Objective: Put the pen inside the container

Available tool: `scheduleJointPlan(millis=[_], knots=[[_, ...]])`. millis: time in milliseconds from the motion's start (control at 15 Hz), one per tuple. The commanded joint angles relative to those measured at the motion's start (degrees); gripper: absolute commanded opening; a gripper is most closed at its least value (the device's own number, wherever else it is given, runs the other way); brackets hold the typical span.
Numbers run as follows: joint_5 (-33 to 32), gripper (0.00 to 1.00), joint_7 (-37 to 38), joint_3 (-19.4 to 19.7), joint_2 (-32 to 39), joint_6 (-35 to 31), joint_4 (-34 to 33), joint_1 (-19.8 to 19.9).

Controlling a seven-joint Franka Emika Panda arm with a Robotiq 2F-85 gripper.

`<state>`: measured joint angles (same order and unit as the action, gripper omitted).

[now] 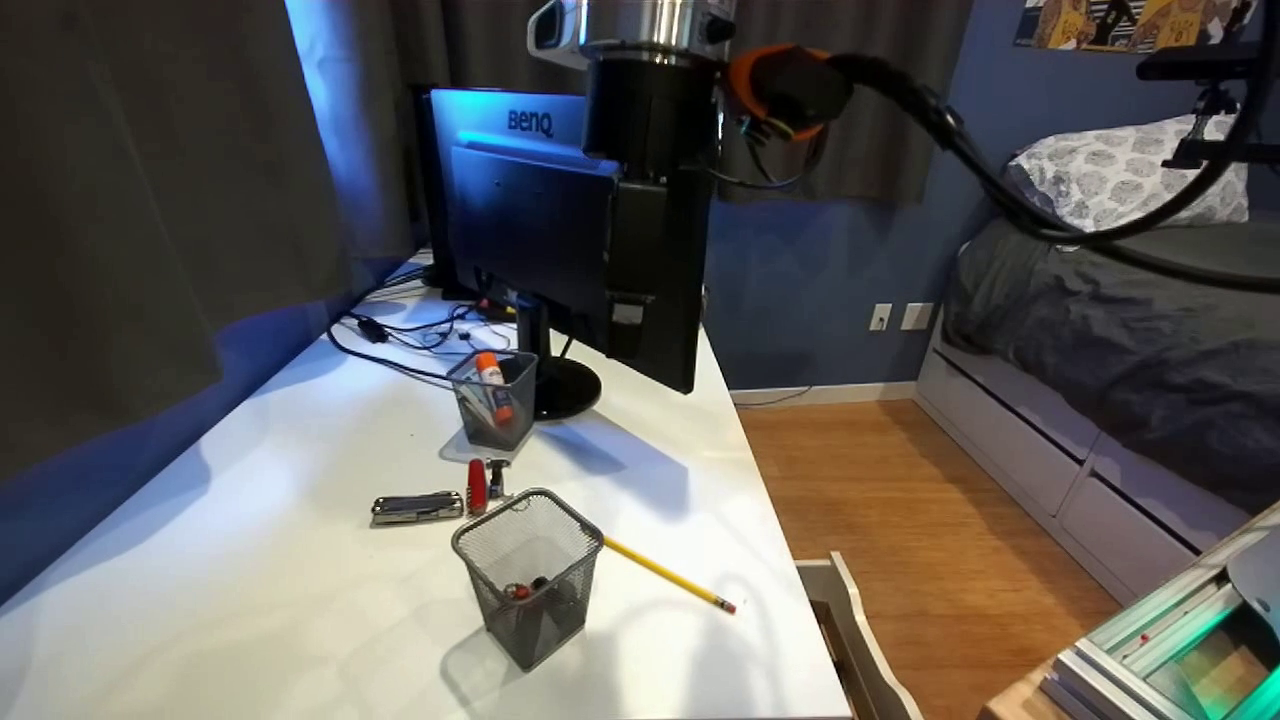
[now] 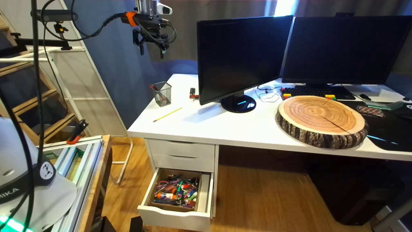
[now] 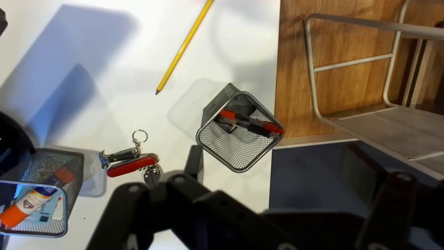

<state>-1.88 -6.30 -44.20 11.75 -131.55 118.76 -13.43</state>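
- Inside the mesh cup (image 3: 237,149), the black pen (image 3: 258,130) slants from ten toward three o'clock in the wrist view.
- The pincer (image 2: 152,52), empty, spread wide, should withdraw clear; placing seems done.

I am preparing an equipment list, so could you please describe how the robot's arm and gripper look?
The arm's base is white, with the letters MIKA on a black band and a round white logo. The wrist is shiny silver with a white side part; the thick black cable has an orange collar. The gripper is black, with two angular fingers and round grey pins.
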Motion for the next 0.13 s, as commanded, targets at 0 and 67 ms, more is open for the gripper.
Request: scheduleJointPlan(millis=[0, 67], knots=[[1.0, 1.0, -0.7, 4.0, -0.4, 0.1, -0.4, -3.8], [0.9, 1.0, -0.7, 4.6, -0.3, 0.1, -0.4, -4.4]])
